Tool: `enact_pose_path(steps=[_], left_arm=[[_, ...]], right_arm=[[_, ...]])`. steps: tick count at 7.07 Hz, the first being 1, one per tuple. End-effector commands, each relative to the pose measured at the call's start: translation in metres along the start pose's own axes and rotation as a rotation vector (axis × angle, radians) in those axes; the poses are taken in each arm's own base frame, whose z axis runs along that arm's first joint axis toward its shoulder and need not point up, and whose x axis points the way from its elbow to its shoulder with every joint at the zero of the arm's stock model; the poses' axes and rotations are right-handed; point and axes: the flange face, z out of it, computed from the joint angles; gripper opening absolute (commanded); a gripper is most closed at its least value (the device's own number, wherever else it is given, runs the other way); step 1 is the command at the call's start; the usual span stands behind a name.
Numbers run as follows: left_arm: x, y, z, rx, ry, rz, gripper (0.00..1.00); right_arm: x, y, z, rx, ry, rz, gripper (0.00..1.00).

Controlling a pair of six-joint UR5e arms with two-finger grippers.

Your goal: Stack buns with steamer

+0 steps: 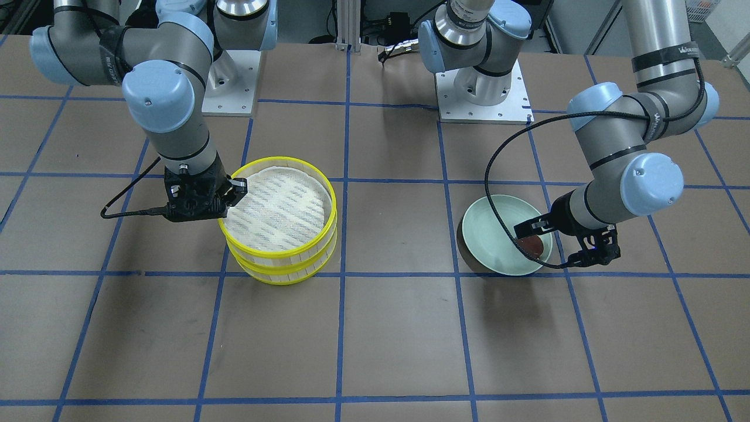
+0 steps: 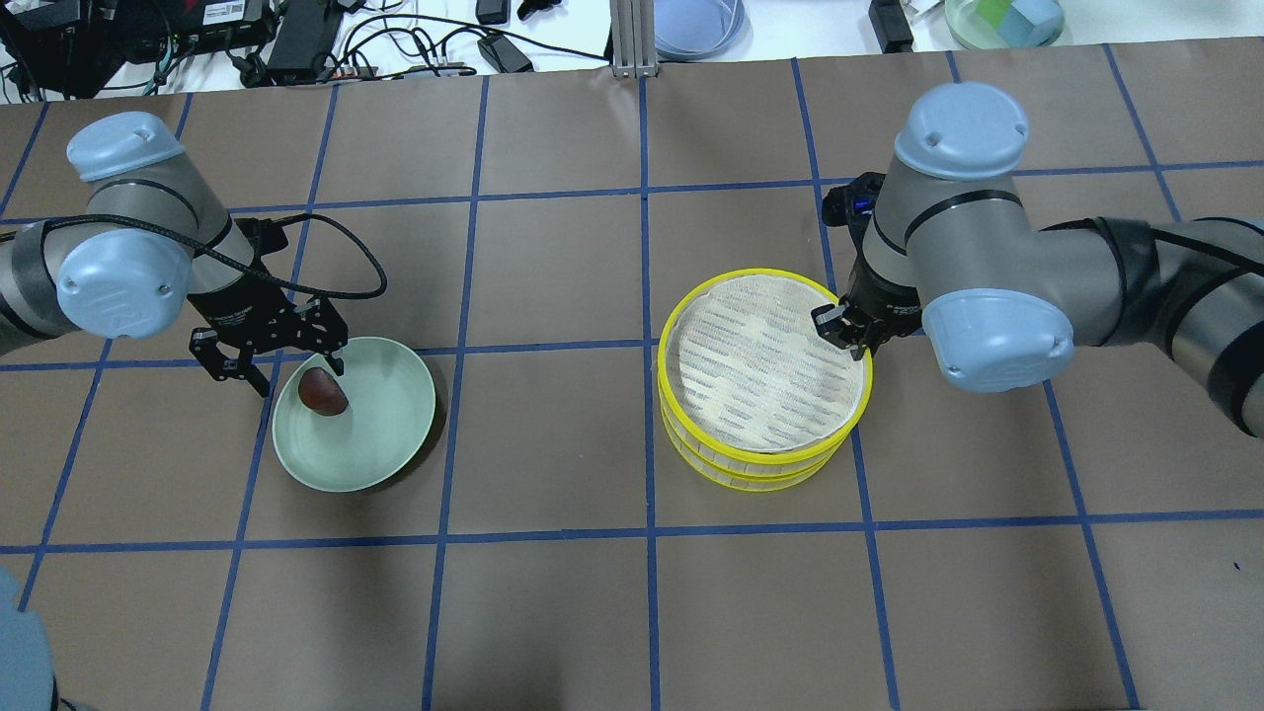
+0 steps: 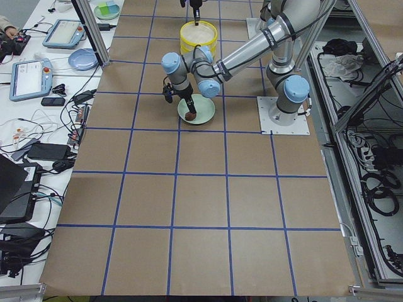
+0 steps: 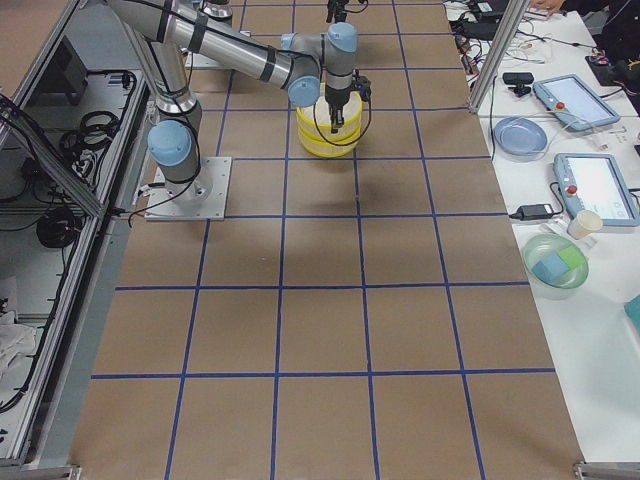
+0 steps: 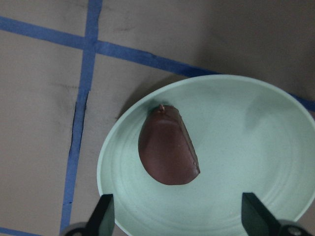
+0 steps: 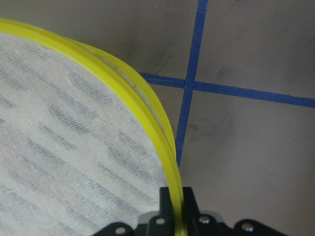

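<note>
- One reddish-brown bun (image 5: 167, 150) lies in the mint-green plate (image 5: 256, 123) on the bench (image 2: 553, 592).
- My left end effector (image 5: 179, 215) hangs released over that bun.
- My right end effector (image 6: 179, 200) is clenched on the yellow steamer (image 6: 147, 98), at its upper rim.

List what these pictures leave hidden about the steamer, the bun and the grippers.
- Inside of the lower tier of the yellow-rimmed round steamer: covered in every view by its cloth-lined top tier.
- Underside of the dark reddish-brown oval bun: against the mint-green plate, all views.
- How far the right gripper bites the top tier's rim: cut off by the wrist view's bottom edge.
- Side views: everything too small for detail.
</note>
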Motion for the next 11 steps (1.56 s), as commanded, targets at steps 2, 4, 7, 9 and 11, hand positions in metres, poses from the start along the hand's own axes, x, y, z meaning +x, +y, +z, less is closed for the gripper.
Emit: enact_pose_path(steps=[2,4,7,9,11], left_arm=[[-0.003,-0.011,0.034,-0.052,0.005,-0.011,0.91],[-0.003,-0.009,0.038,-0.059,0.005,-0.034,0.68],[-0.005,-0.013,0.033,-0.034,-0.008,-0.051,0.0],[0.003,-0.008,0.005,0.029,-0.011,-0.047,0.0],[0.069,0.013,-0.055,0.113,0.006,-0.065,0.0]], right_arm=[[0.004,-0.004,0.005,-0.003,0.003,0.008,0.0],[0.01,-0.004,0.008,-0.014,-0.002,0.022,0.0],[0.009,0.0,0.011,-0.045,-0.008,0.041,0.01],[0.006,-0.001,0.01,-0.042,-0.02,0.061,0.0],[0.006,-0.001,0.01,-0.041,-0.015,0.061,0.0]])
